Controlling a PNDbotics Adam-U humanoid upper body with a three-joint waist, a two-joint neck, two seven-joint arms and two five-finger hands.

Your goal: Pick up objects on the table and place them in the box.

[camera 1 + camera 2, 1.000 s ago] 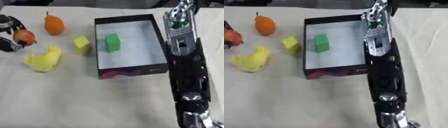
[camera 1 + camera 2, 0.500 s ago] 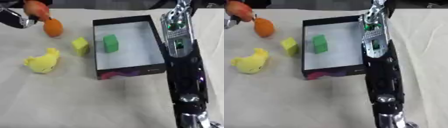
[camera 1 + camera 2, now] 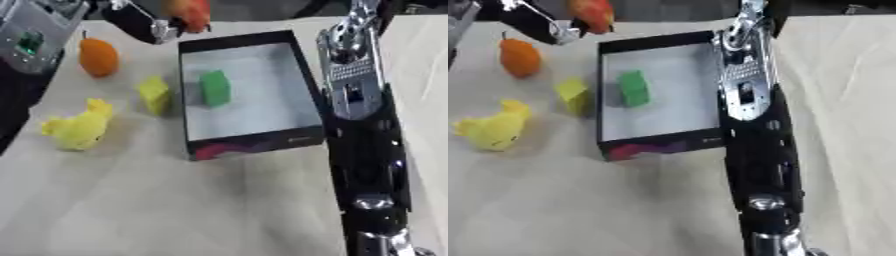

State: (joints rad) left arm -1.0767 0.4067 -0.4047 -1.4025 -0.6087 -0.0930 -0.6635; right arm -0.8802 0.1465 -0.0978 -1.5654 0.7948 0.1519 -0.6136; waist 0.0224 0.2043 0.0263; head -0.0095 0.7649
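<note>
- Left hand (image 3: 140, 22), black with silver joints, is raised at the far left of the counter (image 3: 175, 210); its fingers (image 3: 560, 31) are curled round a red-orange round fruit (image 3: 191, 12), clamped on it.
- The fruit sits in the air at the fingertips, just off the far-left corner of the black shallow box with a pale floor (image 3: 302, 75), not yet over the floor.
- Green block (image 3: 214, 88) stands inside the box, below and right of the fingers.
- Orange pear-shaped fruit with a stem (image 3: 98, 56) lies on the counter just below the fingers, to their left.
- Yellow block (image 3: 155, 95) is farther below, beside the box's left wall.
- Yellow soft duck-shaped toy (image 3: 79, 129) is farthest from the fingers, near the left edge.
- Right arm (image 3: 754, 130) runs along the box's right wall; its hand is out of view, fingers cannot be told.
</note>
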